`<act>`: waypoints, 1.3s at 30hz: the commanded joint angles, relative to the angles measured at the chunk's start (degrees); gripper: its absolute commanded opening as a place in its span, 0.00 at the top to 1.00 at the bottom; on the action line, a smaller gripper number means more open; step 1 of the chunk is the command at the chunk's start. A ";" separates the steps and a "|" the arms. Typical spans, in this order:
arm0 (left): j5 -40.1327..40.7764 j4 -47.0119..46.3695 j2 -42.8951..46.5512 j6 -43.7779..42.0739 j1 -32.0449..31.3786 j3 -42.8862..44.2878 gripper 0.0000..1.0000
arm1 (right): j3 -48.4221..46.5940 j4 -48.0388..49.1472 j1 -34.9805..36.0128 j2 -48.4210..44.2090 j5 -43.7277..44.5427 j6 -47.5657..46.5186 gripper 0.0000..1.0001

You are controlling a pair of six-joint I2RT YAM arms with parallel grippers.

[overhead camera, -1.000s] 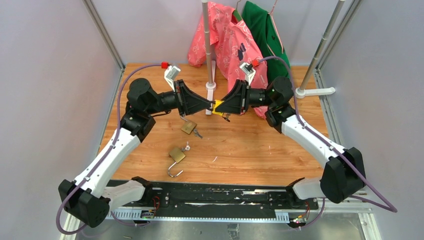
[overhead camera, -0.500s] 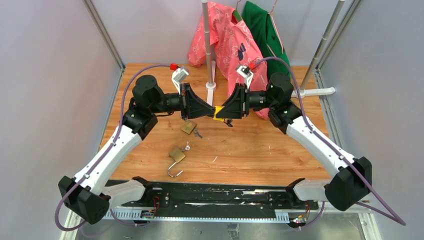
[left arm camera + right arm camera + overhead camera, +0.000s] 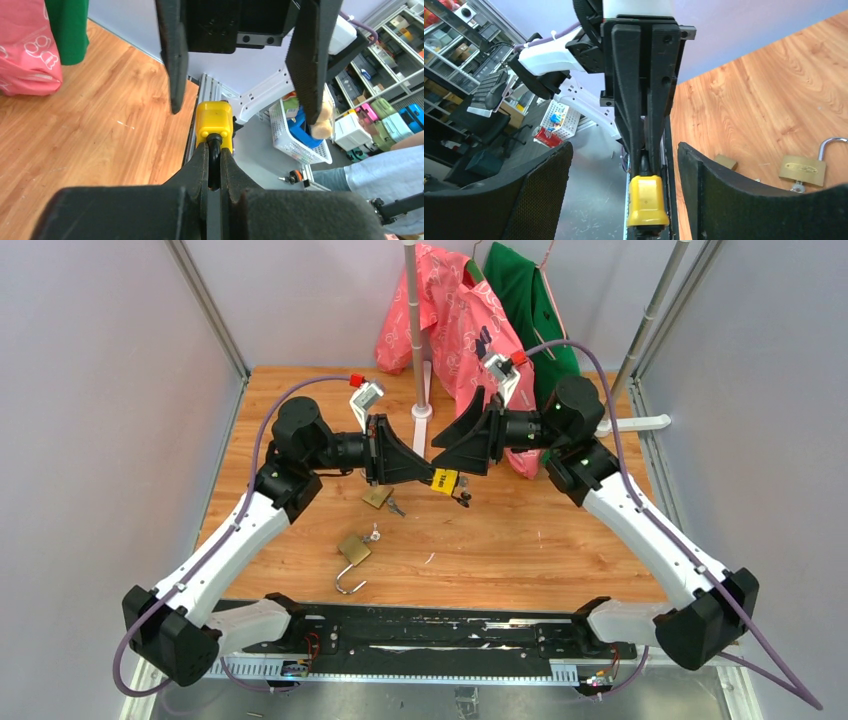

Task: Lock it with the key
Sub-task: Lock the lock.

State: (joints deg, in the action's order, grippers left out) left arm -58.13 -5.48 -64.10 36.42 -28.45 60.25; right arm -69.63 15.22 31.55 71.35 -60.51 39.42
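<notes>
Wood is covering the table (image 3: 560, 540), and both arms are reaching out over it. Closest to the arm bases, a brass padlock (image 3: 353, 549) is lying with its loop swung open. A bit further on, a second brass padlock (image 3: 377, 496) is lying flat with a little key (image 3: 396, 507) beside it.

Above them, up in the air, the left gripper (image 3: 214, 154) is pinching tight on the black loop of the yellow padlock (image 3: 214, 120). The right gripper (image 3: 447, 458) is hanging over that lock with its fingers spread wide, touching nothing. A small dark thing (image 3: 462, 498) is dangling under the yellow body. I am guessing it is the key bunch.

To do this well, the right fingers should be coming down slowly and squarely onto the key, while the left one is holding the lock steady.

At the back, a pink shirt (image 3: 452, 322) and a green shirt (image 3: 520, 298) are hanging.
</notes>
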 commanded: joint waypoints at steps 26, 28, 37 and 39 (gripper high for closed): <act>4.51 -45.15 3.02 18.99 3.66 -7.69 1.00 | 2.11 -2.26 -5.23 -9.42 -0.68 -0.59 0.20; 4.27 -44.22 3.22 18.33 3.66 -7.36 1.00 | 1.79 -3.47 -5.13 -9.16 -0.27 -1.51 0.24; 4.19 -40.91 3.75 16.56 3.66 -7.25 1.00 | 1.32 -2.94 -4.55 -8.22 -1.05 -0.99 0.58; 4.04 -40.86 3.64 16.65 3.66 -7.26 1.00 | 1.09 -2.93 -4.13 -7.92 -1.11 -0.95 0.58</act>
State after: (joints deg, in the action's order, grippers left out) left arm -54.98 -44.66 -61.63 53.71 -25.19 51.96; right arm -67.59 11.92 25.89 63.16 -60.14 38.72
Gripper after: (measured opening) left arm 0.065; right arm 0.425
